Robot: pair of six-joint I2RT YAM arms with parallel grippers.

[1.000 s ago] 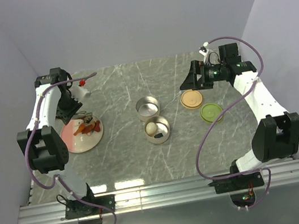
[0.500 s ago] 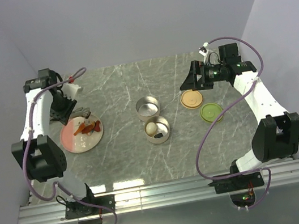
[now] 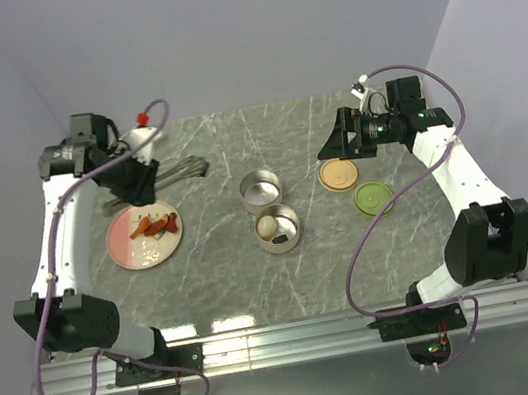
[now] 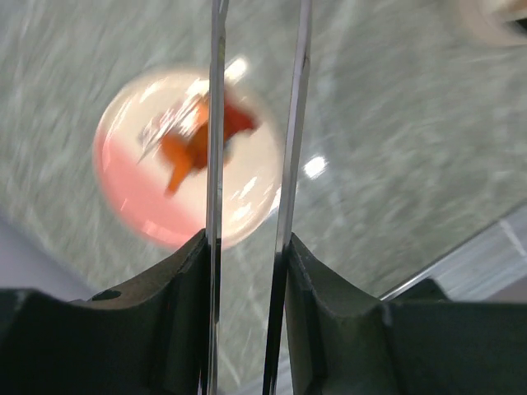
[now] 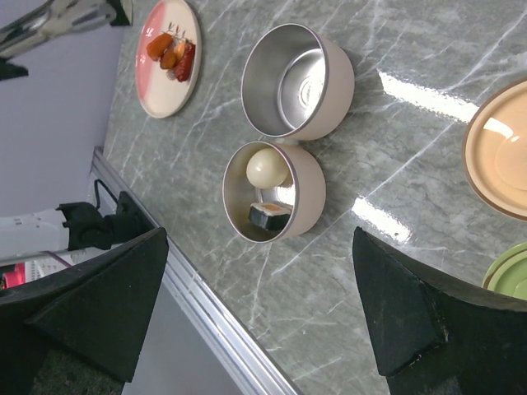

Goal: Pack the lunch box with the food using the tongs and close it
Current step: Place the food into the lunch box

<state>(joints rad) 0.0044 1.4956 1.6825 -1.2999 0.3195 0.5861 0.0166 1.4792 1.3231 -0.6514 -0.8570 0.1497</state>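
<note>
My left gripper [image 3: 147, 180] is shut on the tongs [image 3: 184, 170], whose slim arms point right, behind the pink plate [image 3: 126, 253]. In the left wrist view both tong arms [image 4: 216, 123] run between my fingers [image 4: 325, 296], and blurred orange-red chunks [image 4: 193, 144] lie on the plate below. Of the lunch box, the far tin [image 3: 261, 190] is empty. The near tin [image 5: 311, 193] holds a whitish ball [image 5: 267, 168] and a dark-and-white piece [image 5: 269, 216]. The pale orange lid [image 3: 338, 175] and green lid [image 3: 374, 198] lie flat to the right. My right gripper [image 3: 331, 146] hovers open by the orange lid.
The plate with the orange-red chunks [image 3: 154, 224] sits at the table's left. The metal rail of the table's front edge [image 3: 287, 335] runs across the bottom. Purple walls close in the back and both sides.
My left arm has swung back from over the plate and turned, so the tongs now point right, behind the plate. The right arm has not moved.
</note>
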